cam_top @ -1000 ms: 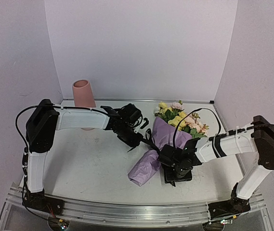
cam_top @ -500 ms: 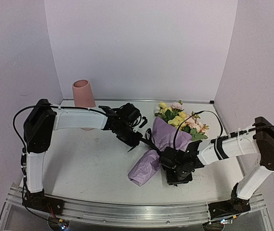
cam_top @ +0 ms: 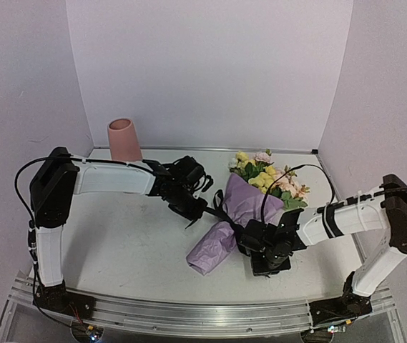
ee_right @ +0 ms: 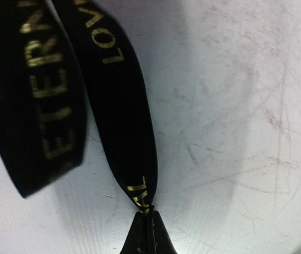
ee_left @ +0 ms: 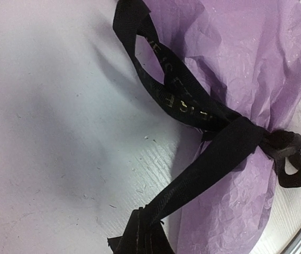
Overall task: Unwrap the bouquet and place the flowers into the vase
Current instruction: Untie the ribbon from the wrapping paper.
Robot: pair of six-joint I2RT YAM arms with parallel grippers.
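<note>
The bouquet [cam_top: 235, 211] lies on the table, its lilac paper cone pointing toward the near left and the flowers [cam_top: 266, 177] toward the far right. A black ribbon [ee_left: 213, 151] with gold lettering is knotted round the paper [ee_left: 245, 74]. My left gripper [cam_top: 194, 211] sits at the cone's left side, shut on one ribbon tail [ee_left: 139, 233]. At the cone's right side, low over the table, my right gripper [cam_top: 247, 237] is shut on the tip of another ribbon tail [ee_right: 119, 111], pinched at the jaws [ee_right: 149, 214]. The salmon-pink vase [cam_top: 124, 140] stands upright at the far left.
The white table [cam_top: 131, 250] is walled by pale panels at the back and both sides. A metal rail [cam_top: 189, 314] runs along the near edge by the arm bases.
The right gripper has closed on the ribbon tip. The left arm has drawn slightly left with its ribbon tail, and the cone's narrow end has shifted a little toward the near left.
</note>
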